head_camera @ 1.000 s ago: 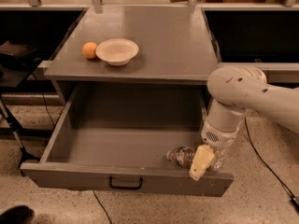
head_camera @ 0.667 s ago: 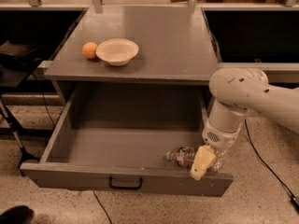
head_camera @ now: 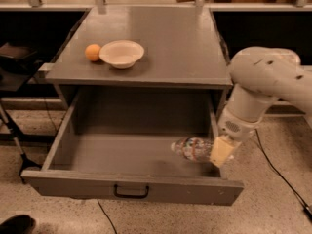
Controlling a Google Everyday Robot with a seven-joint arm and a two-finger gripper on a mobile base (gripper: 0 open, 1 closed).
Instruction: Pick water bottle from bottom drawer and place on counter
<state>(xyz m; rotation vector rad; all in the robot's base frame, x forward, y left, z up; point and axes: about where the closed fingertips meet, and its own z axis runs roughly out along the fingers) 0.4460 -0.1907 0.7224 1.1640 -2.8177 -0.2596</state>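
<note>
The water bottle [head_camera: 191, 148] is clear with a white cap and a green and red label. It lies sideways, held just above the floor of the open bottom drawer [head_camera: 131, 185] at its right front corner. My gripper [head_camera: 218, 153] is at the bottle's right end and is shut on it. A cream fingertip [head_camera: 222, 151] shows in front. The grey counter [head_camera: 165, 48] is above the drawer.
A white bowl [head_camera: 122, 53] and an orange [head_camera: 92, 52] sit on the counter's left side. Dark side shelves flank the cabinet. A cable [head_camera: 278, 172] runs on the floor at the right. A dark stand leg [head_camera: 19, 155] is at the left.
The gripper has risen a little with the water bottle in it, so the bottle now hangs above the drawer floor. Bowl and orange have not moved.
</note>
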